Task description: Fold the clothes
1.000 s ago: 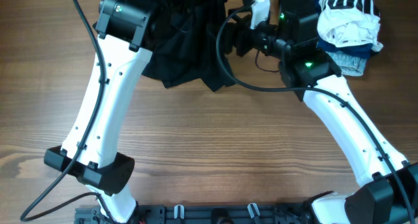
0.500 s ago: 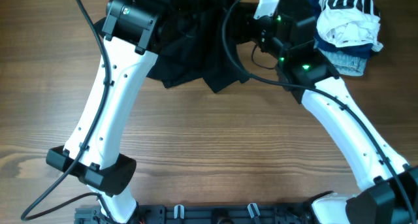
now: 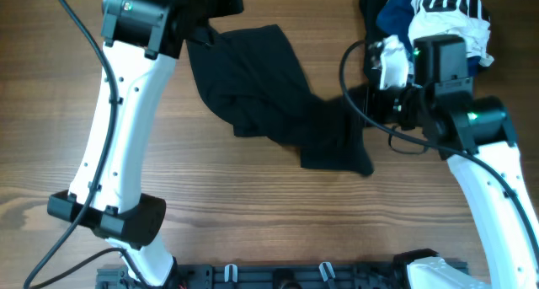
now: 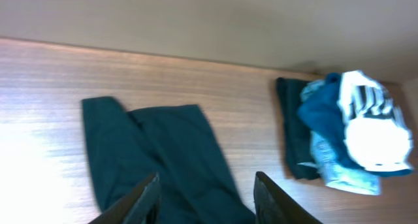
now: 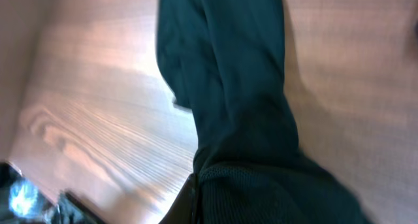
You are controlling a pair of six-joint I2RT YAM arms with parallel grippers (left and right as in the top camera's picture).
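Observation:
A black garment (image 3: 278,95) lies stretched diagonally across the wooden table, from the upper left down to the right. My right gripper (image 3: 364,102) is shut on its lower right end. In the right wrist view the black cloth (image 5: 235,87) bunches over the jaws, and only one dark finger (image 5: 192,199) shows at its edge. My left gripper (image 4: 209,201) hovers open above the garment's (image 4: 163,152) upper left part, with nothing between its fingers. From overhead, the left arm's wrist (image 3: 143,19) covers that gripper.
A heap of other clothes (image 3: 442,24), blue, white and black-and-white striped, sits at the far right corner, on a dark folded piece (image 4: 294,132). The table's back edge meets a wall (image 4: 196,15). Bare wood (image 3: 253,213) spans the front.
The right gripper shut on the bunched garment and pulled it down and right, stretching it out. The left gripper opened, let go of the cloth, and its arm swung left.

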